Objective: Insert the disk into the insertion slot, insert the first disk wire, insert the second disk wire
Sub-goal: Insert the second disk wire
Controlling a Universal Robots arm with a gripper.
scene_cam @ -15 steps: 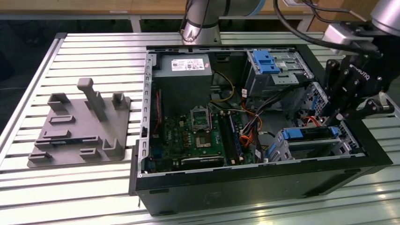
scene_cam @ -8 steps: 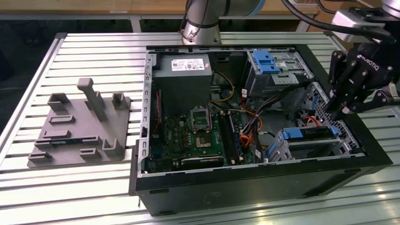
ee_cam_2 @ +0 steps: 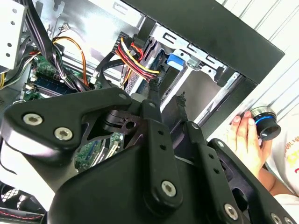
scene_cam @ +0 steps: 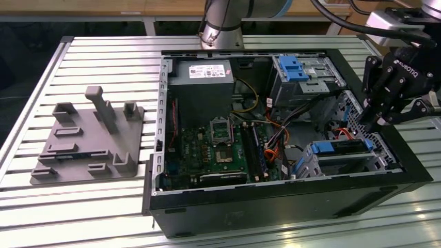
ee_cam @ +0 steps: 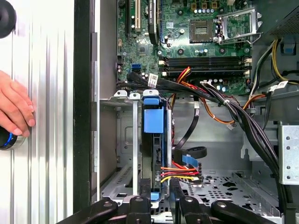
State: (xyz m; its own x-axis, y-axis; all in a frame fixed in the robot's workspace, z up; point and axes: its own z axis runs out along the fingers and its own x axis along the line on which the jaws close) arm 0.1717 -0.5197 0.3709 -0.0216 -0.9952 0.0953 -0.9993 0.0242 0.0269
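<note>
At the exterior view's right, gripper (scene_cam: pixel 377 123) part open and empty, just above the disk (scene_cam: pixel 341 146), seated in the insertion slot (scene_cam: pixel 344 164)

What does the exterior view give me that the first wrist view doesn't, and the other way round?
Exterior view: the grey fixture plate on the table at that view's left, the arm's base column behind the case, and the power supply box inside it.
First wrist view: a hand resting on a blue-ringed knob outside the case, and red, yellow and black wires running up to the disk.
Both: the disk sitting in its low cage, and the green circuit board.
</note>
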